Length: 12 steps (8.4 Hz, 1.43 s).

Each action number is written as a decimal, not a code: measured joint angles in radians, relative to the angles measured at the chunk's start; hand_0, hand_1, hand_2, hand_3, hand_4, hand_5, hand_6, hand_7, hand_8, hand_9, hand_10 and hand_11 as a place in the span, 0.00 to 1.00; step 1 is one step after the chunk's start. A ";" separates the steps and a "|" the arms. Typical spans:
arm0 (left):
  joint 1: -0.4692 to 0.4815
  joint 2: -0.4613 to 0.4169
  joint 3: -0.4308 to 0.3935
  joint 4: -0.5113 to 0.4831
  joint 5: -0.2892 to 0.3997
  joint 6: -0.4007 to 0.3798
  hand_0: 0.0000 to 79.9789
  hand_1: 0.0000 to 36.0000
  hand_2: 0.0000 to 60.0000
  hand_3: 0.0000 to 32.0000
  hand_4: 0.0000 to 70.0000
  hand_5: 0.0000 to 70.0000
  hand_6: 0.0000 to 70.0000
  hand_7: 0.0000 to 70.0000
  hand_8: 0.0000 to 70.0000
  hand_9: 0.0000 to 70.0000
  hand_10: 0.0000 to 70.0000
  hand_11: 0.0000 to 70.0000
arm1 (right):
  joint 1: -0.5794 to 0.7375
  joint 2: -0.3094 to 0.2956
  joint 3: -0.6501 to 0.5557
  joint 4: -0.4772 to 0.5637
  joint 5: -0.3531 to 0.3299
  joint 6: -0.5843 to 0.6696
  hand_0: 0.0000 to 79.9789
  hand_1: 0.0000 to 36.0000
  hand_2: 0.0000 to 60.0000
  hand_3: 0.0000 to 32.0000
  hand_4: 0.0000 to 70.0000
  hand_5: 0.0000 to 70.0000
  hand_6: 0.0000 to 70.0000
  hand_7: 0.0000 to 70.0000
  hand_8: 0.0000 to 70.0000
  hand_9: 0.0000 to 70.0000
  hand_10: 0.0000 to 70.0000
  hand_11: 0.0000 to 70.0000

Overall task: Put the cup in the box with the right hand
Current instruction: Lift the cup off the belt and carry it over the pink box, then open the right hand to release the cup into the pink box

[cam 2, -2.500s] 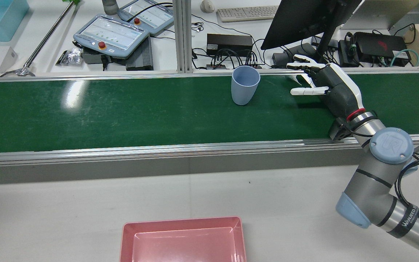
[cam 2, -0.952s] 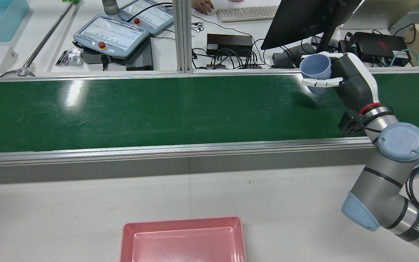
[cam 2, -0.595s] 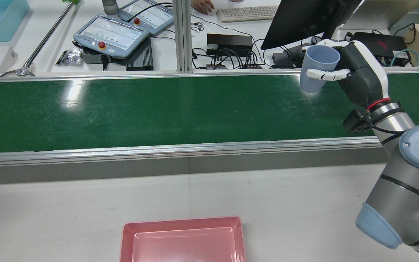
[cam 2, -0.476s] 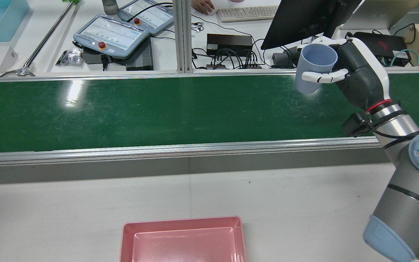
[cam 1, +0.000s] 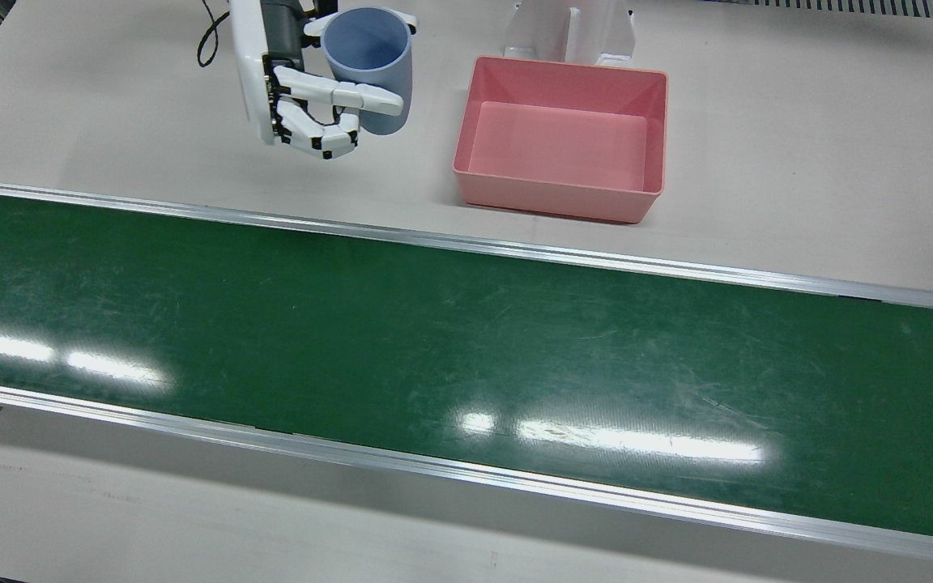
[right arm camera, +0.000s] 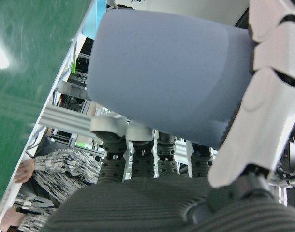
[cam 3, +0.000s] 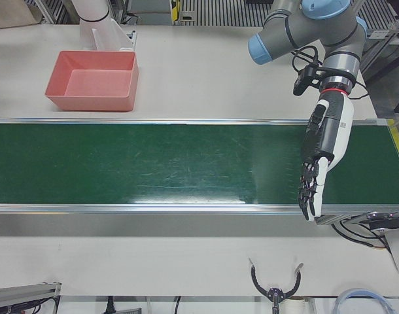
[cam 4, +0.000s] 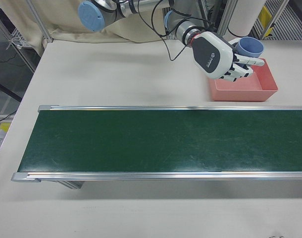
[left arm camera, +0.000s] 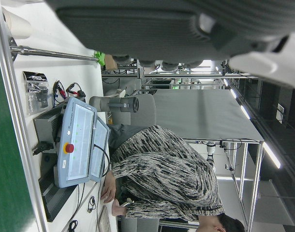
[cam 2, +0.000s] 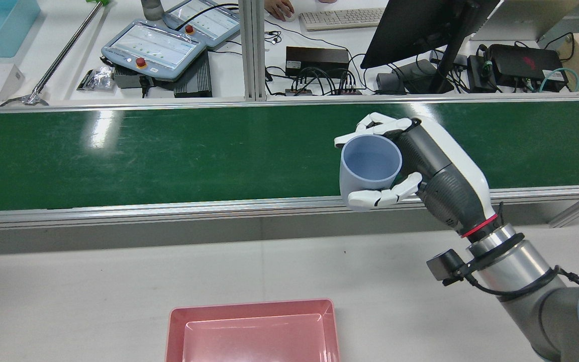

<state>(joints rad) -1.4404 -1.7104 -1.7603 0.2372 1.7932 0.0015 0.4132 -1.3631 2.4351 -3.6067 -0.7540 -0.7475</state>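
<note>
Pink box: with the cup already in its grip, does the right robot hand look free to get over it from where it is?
Probably yes. The right robot hand holds the blue cup upright above the bare white table, beside the pink box. The box is open-topped and empty, and nothing stands between them.

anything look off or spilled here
Nothing stands out. The right hand holds the blue cup upright and empty, the pink box sits square and empty, and the green belt is bare.
</note>
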 measured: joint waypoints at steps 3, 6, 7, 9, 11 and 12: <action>0.000 0.000 -0.001 0.001 0.000 0.000 0.00 0.00 0.00 0.00 0.00 0.00 0.00 0.00 0.00 0.00 0.00 0.00 | -0.251 0.006 0.014 0.018 0.096 -0.113 0.67 0.91 1.00 0.00 1.00 0.23 0.46 1.00 0.83 1.00 0.74 1.00; 0.000 0.000 -0.001 0.001 0.000 0.000 0.00 0.00 0.00 0.00 0.00 0.00 0.00 0.00 0.00 0.00 0.00 0.00 | -0.403 0.006 -0.049 0.085 0.162 -0.202 0.82 0.61 0.10 0.00 0.56 0.15 0.20 0.66 0.37 0.60 0.28 0.44; 0.000 0.000 -0.001 0.001 0.000 0.000 0.00 0.00 0.00 0.00 0.00 0.00 0.00 0.00 0.00 0.00 0.00 0.00 | -0.427 0.005 -0.093 0.131 0.171 -0.209 0.76 0.65 0.15 0.00 0.22 0.12 0.08 0.20 0.14 0.24 0.06 0.13; 0.000 0.000 -0.001 0.000 0.000 0.000 0.00 0.00 0.00 0.00 0.00 0.00 0.00 0.00 0.00 0.00 0.00 0.00 | -0.454 0.003 -0.167 0.212 0.175 -0.209 0.73 0.35 0.00 0.00 0.26 0.09 0.05 0.11 0.09 0.16 0.00 0.01; 0.000 0.000 -0.001 0.000 0.000 0.000 0.00 0.00 0.00 0.00 0.00 0.00 0.00 0.00 0.00 0.00 0.00 0.00 | -0.464 0.003 -0.184 0.239 0.175 -0.208 0.69 0.36 0.04 0.00 0.21 0.08 0.05 0.14 0.10 0.18 0.00 0.00; 0.000 0.000 -0.001 0.000 0.000 0.000 0.00 0.00 0.00 0.00 0.00 0.00 0.00 0.00 0.00 0.00 0.00 0.00 | -0.465 0.002 -0.183 0.242 0.175 -0.205 0.68 0.35 0.04 0.00 0.23 0.08 0.05 0.15 0.11 0.19 0.00 0.00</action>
<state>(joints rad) -1.4404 -1.7104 -1.7610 0.2373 1.7932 0.0015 -0.0520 -1.3608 2.2521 -3.3644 -0.5792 -0.9529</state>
